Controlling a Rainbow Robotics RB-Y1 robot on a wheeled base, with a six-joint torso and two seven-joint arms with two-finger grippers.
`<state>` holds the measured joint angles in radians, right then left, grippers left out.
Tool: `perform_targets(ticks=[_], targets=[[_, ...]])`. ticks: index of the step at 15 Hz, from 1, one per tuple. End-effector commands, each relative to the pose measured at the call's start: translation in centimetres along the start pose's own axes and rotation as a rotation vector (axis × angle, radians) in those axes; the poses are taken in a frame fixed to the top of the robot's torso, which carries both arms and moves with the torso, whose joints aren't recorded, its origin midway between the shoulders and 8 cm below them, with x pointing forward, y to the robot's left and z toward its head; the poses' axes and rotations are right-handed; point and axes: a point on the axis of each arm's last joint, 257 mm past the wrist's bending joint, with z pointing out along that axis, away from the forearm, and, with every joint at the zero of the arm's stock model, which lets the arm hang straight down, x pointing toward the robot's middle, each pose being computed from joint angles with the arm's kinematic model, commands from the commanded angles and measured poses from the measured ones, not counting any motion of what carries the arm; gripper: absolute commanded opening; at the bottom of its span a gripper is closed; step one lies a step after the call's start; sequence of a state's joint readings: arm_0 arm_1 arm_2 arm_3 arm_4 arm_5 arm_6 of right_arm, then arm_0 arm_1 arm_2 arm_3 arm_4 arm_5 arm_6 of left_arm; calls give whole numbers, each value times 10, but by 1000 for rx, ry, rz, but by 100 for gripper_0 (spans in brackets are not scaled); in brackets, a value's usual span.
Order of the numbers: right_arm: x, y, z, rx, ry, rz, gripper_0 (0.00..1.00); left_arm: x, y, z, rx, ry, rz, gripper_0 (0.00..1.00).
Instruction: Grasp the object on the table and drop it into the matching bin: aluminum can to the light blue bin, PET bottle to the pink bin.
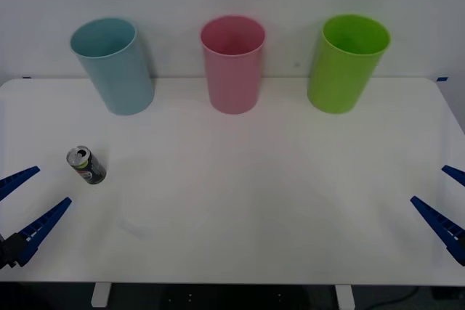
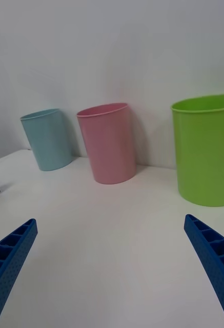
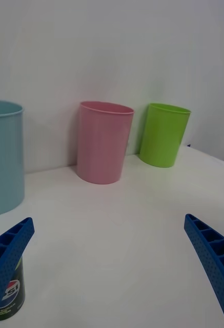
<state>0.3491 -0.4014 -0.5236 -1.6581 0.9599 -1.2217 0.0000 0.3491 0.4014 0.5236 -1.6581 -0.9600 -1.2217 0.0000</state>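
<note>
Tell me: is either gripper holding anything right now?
Nothing is held. Left gripper and right gripper are open; the small dark aluminium drink can stands untouched.

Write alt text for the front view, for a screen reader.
A small dark aluminum can stands on the white table near the open left gripper; the open right gripper waits opposite. Light blue bin, pink bin and lime green bin line the far edge.

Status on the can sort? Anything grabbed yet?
Nothing done yet. The aluminum can stands on the table, ungrasped. The left gripper is open just beside it; the right gripper is open at the table's far right edge. Left: grasp, carry, drop into the light blue bin.
</note>
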Motion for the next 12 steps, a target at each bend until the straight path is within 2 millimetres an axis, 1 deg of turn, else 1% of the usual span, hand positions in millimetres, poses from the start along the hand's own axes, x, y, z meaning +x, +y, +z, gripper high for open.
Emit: perform_targets(ticks=[1,2,3,4,5,7,9,12], targets=[[0,0,0,0,0,0,100,0,0,0,0,0,0,100],[0,0,0,0,0,0,100,0,0,0,0,0,0,100],[0,0,0,0,0,0,100,7,-4,1,-14,-21,-36,100],[0,0,0,0,0,0,100,2,-5,3,-11,-41,-38,100],[0,0,0,0,0,0,100,2,-8,5,-4,-45,-45,100],[0,0,0,0,0,0,100,2,-2,5,-22,-46,-44,100],[0,0,0,0,0,0,100,3,8,3,-65,-41,-38,100],[0,0,0,0,0,0,100,16,29,-1,-155,2,-17,100]])
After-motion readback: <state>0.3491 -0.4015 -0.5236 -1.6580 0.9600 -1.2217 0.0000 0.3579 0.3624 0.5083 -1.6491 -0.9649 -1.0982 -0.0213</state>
